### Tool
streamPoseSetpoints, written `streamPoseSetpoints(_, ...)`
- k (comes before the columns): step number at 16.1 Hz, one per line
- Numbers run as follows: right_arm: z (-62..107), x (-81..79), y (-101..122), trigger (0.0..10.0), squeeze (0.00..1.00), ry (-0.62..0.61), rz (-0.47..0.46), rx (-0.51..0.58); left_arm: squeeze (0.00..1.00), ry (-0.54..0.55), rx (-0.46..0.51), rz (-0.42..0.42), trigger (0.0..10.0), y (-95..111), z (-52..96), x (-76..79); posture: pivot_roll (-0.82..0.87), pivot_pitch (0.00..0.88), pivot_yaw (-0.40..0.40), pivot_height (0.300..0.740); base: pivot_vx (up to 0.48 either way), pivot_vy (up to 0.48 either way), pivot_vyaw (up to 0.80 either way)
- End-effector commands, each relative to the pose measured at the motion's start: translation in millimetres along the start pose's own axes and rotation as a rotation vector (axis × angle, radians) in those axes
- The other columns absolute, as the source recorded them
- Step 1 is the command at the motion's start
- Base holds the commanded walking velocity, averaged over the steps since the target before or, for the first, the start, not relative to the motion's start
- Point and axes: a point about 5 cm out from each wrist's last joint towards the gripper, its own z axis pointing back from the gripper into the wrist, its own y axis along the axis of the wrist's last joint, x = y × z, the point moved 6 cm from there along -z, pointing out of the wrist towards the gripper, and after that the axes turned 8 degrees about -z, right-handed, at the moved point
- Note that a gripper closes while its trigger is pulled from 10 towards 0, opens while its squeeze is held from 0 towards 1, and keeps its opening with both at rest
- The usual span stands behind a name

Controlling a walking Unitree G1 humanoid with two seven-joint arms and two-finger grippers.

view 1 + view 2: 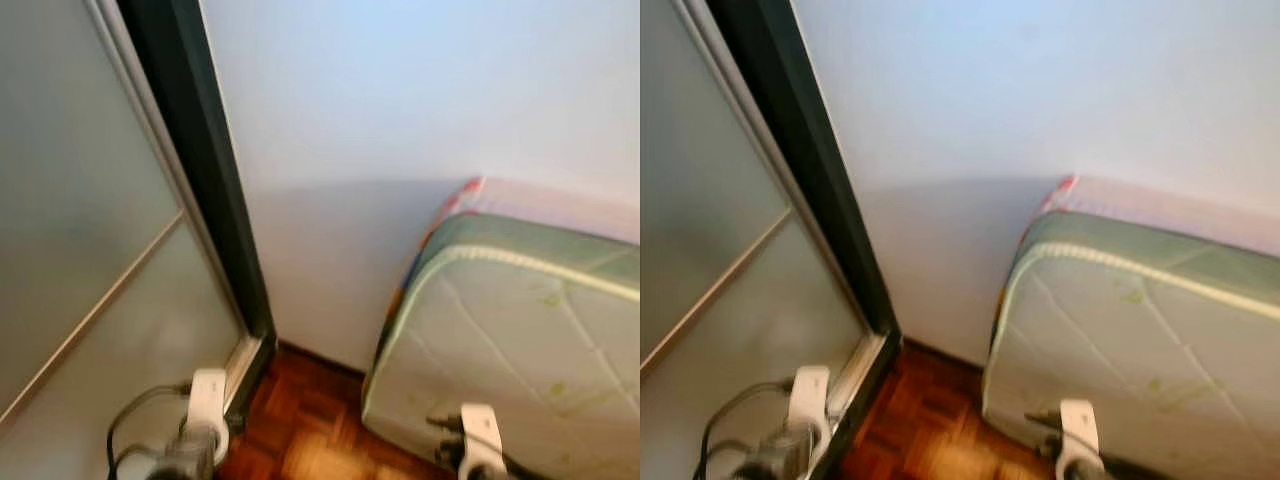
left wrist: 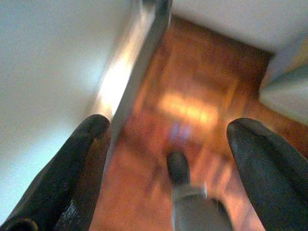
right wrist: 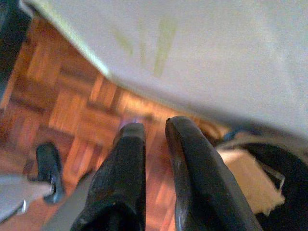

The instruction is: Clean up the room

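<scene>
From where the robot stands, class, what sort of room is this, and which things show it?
Probably a bedroom corner in a home: a mattress leans against the white wall, beside a frosted sliding door, on parquet floor.

Pale quilted mattress (image 1: 520,350) with green piping, on edge against the white wall.

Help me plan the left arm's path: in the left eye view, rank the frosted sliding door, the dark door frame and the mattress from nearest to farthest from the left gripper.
From the left gripper:
1. Frosted sliding door, right beside it, on the robot's left.
2. Dark door frame, just past the door's edge.
3. Mattress, across the wooden floor, leaning on the wall at the right.
</scene>
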Motion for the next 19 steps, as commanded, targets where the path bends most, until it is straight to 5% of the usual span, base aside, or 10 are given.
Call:
streamPoseSetpoints(1,3.3,7.2,-17.8,10.0,0.0,-0.018,-0.022,-0.048,0.0,0.0,-0.096,-0.001,10.0,-33.7,5.0,0.8,0.02,0.035,-0.012,0.74,0.0,0.0,0.0)
streamPoseSetpoints(19,3.5,8.0,-19.8,10.0,0.0,-0.028,-0.049,-0.054,0.0,-0.01,-0.115,-0.021,10.0,-36.1,5.2,0.8,0.02,0.014,0.001,0.74,0.0,0.0,0.0)
